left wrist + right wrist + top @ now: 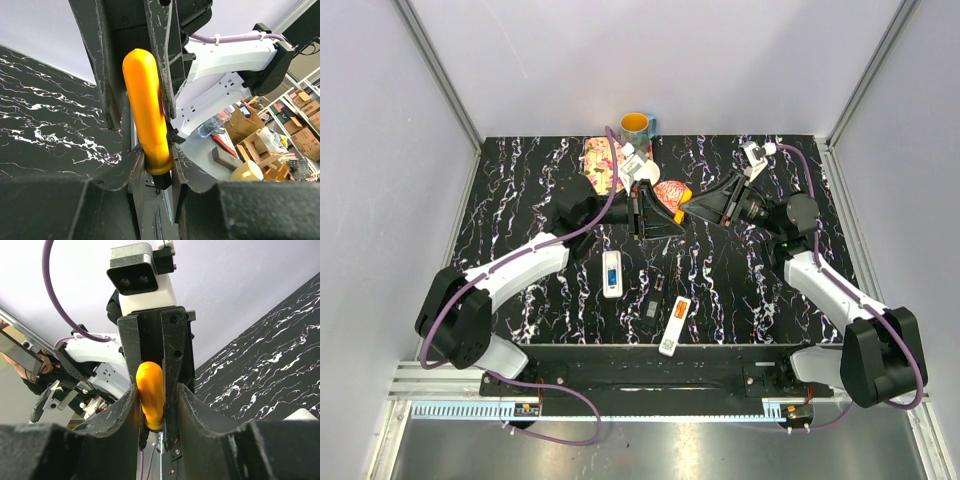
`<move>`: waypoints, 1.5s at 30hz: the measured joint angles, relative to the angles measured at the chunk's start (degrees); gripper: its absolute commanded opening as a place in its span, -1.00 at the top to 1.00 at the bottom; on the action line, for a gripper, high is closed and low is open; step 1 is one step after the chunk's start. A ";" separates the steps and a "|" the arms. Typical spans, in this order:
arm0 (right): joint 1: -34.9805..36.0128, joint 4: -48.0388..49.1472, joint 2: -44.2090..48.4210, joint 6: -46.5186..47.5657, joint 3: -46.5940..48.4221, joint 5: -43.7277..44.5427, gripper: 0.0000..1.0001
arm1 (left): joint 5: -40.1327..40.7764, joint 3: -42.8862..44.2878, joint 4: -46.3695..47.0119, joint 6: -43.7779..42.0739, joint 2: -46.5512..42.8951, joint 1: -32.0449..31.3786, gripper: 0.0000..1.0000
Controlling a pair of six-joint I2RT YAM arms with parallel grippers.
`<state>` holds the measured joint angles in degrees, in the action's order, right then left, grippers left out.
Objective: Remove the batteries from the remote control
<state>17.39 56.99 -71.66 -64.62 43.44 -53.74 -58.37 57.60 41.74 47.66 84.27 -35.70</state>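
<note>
My left gripper (pixel 665 218) and right gripper (pixel 688 208) meet tip to tip above the table's far middle. The left is closed and the right is closing around an orange-handled screwdriver (pixel 681 214). In the left wrist view my gripper (pixel 159 167) pinches the handle (pixel 147 110) at its collar, and the right gripper's fingers (pixel 162 60) flank its upper part. In the right wrist view the handle (pixel 150 395) sits between my gripper's jaws (pixel 157 397), beside a left finger. A white remote (pixel 611 275) shows a blue cell. Another white remote (pixel 674 327) shows an orange cell.
Small black parts (pixel 651 300) lie between the two white remotes. A yellow mug (pixel 636 126), a patterned plate (pixel 602 163) and a pink-orange round object (pixel 670 191) stand at the back. Metal frame posts (pixel 440 80) and walls enclose the black marbled table (pixel 520 200).
</note>
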 measured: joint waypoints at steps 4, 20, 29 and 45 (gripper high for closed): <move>0.22 1.05 -0.74 -0.98 0.11 -0.09 0.50 | -0.11 0.00 0.00 0.00 0.13 -0.04 1.00; 0.63 -10.71 -0.20 5.22 0.72 0.63 1.00 | 7.52 -0.04 -16.68 -13.05 -2.69 -0.42 -0.73; 0.68 -25.55 4.22 16.87 0.63 7.30 1.00 | 30.49 -3.87 -36.46 -27.74 -18.45 -0.42 -0.94; 0.68 -33.75 3.19 25.20 -0.96 11.63 1.00 | 64.35 -16.92 -56.70 -27.69 -16.52 -0.39 -0.91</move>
<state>18.06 23.24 -68.47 -39.42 42.48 -42.11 5.98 40.69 -14.96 19.97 67.75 -36.10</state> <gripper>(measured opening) 0.066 0.973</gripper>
